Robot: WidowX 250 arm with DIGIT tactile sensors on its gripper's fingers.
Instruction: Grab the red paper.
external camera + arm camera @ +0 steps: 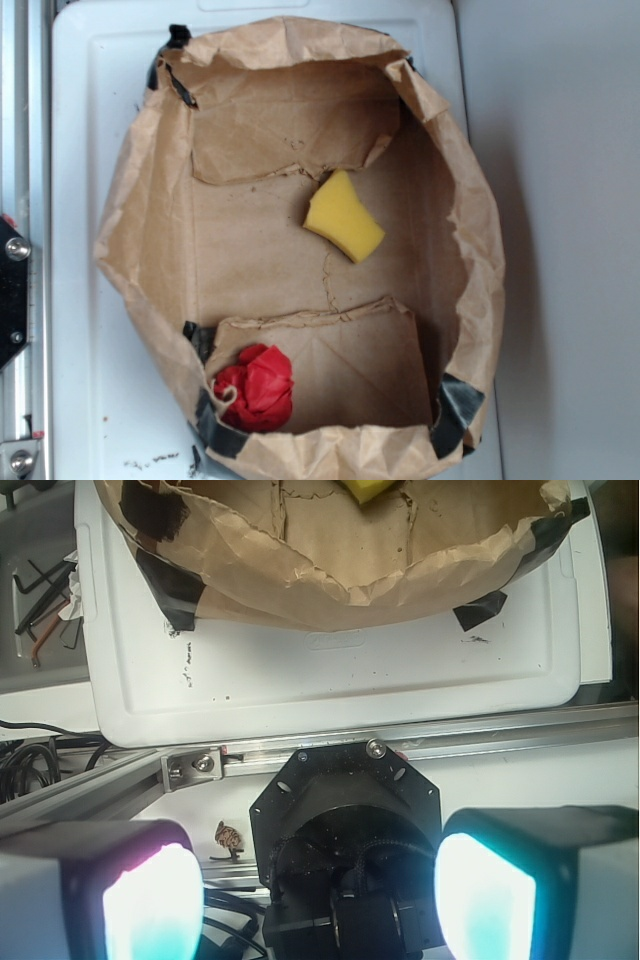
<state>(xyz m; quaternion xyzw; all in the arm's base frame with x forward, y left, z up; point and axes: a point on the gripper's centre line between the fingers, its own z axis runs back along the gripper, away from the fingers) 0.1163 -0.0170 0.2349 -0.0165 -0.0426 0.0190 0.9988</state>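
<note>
Red paper in the bag's near-left corner, pincer wide

You'll find the red paper [256,387] lying in the brown paper bag [140,235], near-left corner; the yellow sponge [343,217] sits farther right, well apart. In your wrist view the pincer [318,897] stands wide, holding nothing, back short of the white tray [330,685].
</note>
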